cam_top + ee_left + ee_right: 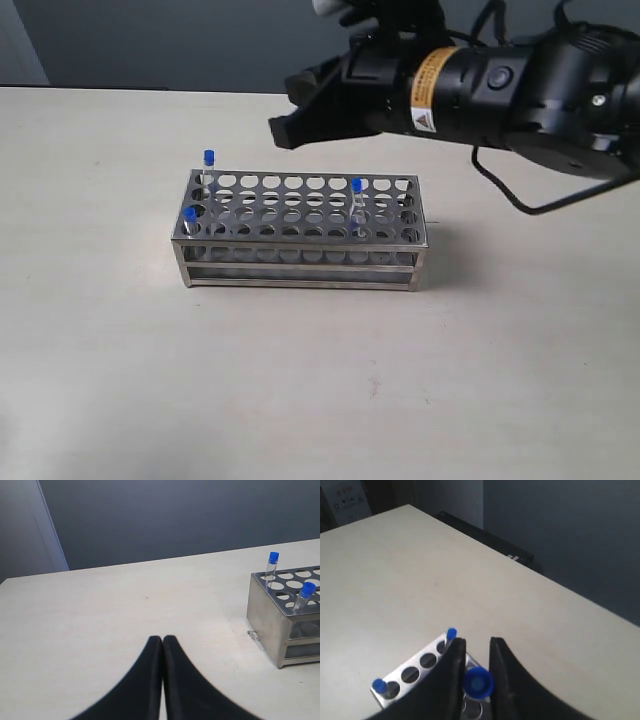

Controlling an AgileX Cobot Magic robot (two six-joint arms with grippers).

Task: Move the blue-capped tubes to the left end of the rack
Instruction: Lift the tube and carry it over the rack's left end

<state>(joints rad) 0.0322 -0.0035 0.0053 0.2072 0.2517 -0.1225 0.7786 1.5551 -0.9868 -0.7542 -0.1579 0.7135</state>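
The steel rack (300,262) stands mid-table. Two blue-capped tubes sit at its left end, one at the back (209,158) and one at the front (190,214). A third tube (357,186) stands right of the middle. My right gripper (285,130) hovers above the rack. In the right wrist view the right gripper (476,642) is shut on a fourth tube, whose blue cap (478,682) fills the gap between the fingers; this tube's body does not show in the exterior view. My left gripper (162,639) is shut and empty, over bare table left of the rack (267,625).
The pale tabletop (120,380) stretches all round the rack. The right arm's black body and cable (520,90) hang over the back right. A dark wall runs behind the table. The left-end tubes (273,557) (308,589) show in the left wrist view.
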